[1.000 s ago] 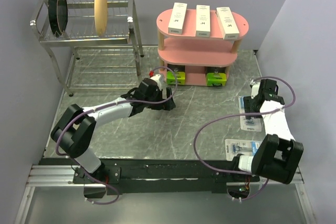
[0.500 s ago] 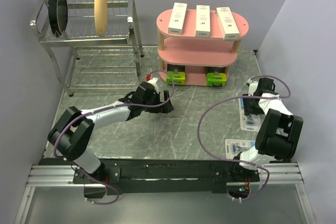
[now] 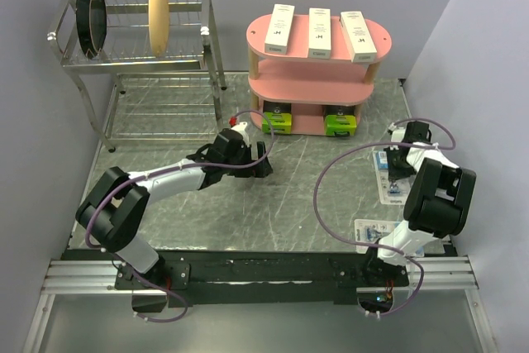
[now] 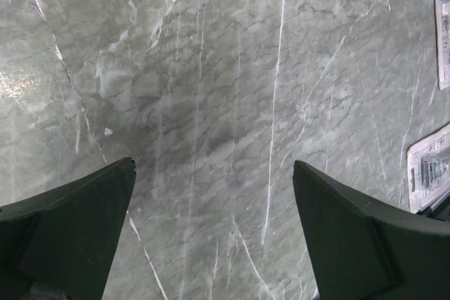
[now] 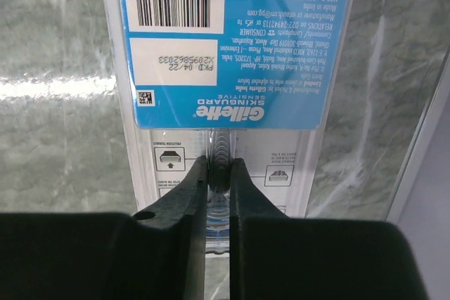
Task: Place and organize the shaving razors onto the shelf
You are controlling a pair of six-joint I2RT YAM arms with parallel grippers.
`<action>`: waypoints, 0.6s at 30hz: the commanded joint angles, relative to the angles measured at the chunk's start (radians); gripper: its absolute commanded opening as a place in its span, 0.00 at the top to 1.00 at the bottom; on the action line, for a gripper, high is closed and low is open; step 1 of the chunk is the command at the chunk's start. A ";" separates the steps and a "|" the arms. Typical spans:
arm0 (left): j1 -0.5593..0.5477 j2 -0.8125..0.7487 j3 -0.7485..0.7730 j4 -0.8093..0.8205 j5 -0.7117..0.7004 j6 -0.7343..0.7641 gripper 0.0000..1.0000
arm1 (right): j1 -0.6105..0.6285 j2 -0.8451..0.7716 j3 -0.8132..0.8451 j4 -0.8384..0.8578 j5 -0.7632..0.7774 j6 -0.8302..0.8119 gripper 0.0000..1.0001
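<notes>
The Gillette blister pack [image 5: 225,68] lies flat on the grey marble-patterned table [image 3: 289,204], well to the right of the pink shelf [image 3: 312,88]; its blue card with the barcode faces up, and the clear bubble runs down its middle. The right gripper [image 5: 219,173] points down onto it, its two black fingers [image 5: 186,194] drawn to a narrow slit and pinching the raised clear ridge of the bubble between them; from above, the right gripper [image 3: 401,164] sits over the near half of the pack [image 3: 395,194], which rests on the table.

A second blister pack [image 3: 369,231] lies nearer the arm bases, apart from the first and partly hidden by the right arm. Three slim white boxes stand side by side on the shelf's top board: one left [image 3: 279,27], one middle [image 3: 319,32], one right [image 3: 358,35]. Two black-and-lime boxes sit at the lowest level under the middle board, one left [image 3: 278,120] and one right [image 3: 340,124].

The left gripper [image 3: 256,159] hangs over bare table in front of the shelf, near the left lime box but apart from it; its wrist view shows the left gripper [image 4: 214,223] spread wide with nothing between the fingers [image 4: 70,223], and both blister packs only at the right edge.

A wire dish rack [image 3: 140,59] stands at the far left, holding black plates [image 3: 91,14] and a tan bowl [image 3: 158,3] on edge.
</notes>
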 commanded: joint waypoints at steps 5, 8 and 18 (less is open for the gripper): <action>0.000 0.005 0.037 0.016 0.007 0.026 0.01 | 0.014 -0.381 0.074 -0.178 -0.216 0.134 0.97; -0.003 0.037 0.067 0.011 0.013 0.023 0.01 | 0.079 -0.489 0.108 -0.256 -0.285 0.194 0.98; -0.041 0.074 0.132 0.013 0.027 0.031 0.00 | 0.353 -0.489 0.260 -0.145 -0.247 0.525 1.00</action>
